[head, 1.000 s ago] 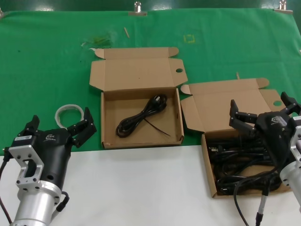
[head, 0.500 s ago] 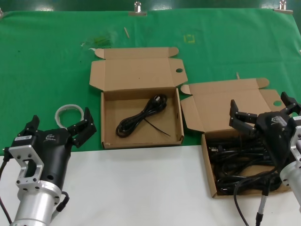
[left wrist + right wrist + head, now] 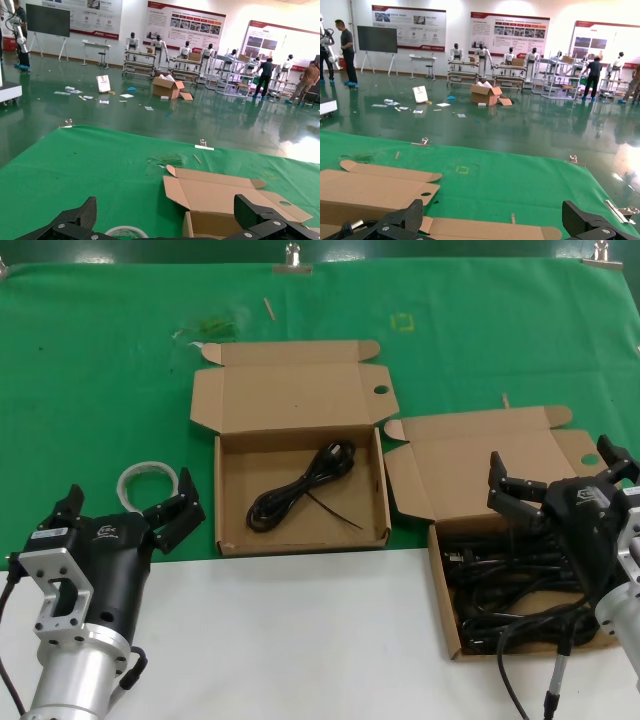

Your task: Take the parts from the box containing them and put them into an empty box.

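Note:
The box containing the parts (image 3: 470,455) lies open at the right, with a tangle of several black cables (image 3: 510,590) inside. My right gripper (image 3: 553,468) hovers open above its back half, holding nothing. The speck-lidded box (image 3: 290,395) lies open in the middle, with one coiled black cable (image 3: 300,490) in its tray. My left gripper (image 3: 130,502) waits open near the front left, well clear of both boxes. In the left wrist view, that gripper (image 3: 167,220) faces the middle box (image 3: 220,197). In the right wrist view, the right gripper (image 3: 492,220) looks over the plain lid (image 3: 485,232).
A clear tape roll (image 3: 122,483) lies on the green cloth (image 3: 100,360) just behind my left gripper. A white board (image 3: 290,640) covers the front of the table. Small scraps (image 3: 205,328) sit near the far edge, where metal clips (image 3: 293,258) hold the cloth.

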You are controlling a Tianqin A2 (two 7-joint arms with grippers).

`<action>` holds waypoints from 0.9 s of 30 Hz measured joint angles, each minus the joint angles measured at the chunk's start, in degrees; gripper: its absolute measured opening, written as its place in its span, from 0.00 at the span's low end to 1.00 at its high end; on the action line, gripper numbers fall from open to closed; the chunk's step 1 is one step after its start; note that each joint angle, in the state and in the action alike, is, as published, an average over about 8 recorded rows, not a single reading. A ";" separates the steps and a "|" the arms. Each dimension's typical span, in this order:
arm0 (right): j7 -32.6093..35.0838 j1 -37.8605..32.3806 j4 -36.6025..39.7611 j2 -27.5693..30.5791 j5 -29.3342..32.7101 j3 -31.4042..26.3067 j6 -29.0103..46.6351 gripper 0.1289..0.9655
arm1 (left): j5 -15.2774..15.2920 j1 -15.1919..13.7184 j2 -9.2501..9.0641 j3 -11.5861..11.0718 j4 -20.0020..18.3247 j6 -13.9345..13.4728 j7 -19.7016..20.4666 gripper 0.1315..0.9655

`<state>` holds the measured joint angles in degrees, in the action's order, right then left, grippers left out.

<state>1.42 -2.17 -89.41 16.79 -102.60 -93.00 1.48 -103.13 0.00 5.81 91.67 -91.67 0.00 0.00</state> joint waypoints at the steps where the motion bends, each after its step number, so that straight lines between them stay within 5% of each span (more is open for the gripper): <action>1: 0.00 0.00 0.00 0.00 0.00 0.00 0.00 1.00 | 0.00 0.00 0.00 0.00 0.00 0.00 0.00 1.00; 27: 0.00 0.00 0.00 0.00 0.00 0.00 0.00 1.00 | 0.00 0.00 0.00 0.00 0.00 0.00 0.00 1.00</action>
<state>1.42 -2.17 -89.41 16.79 -102.60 -93.00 1.48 -103.13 0.00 5.81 91.67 -91.67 0.00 0.00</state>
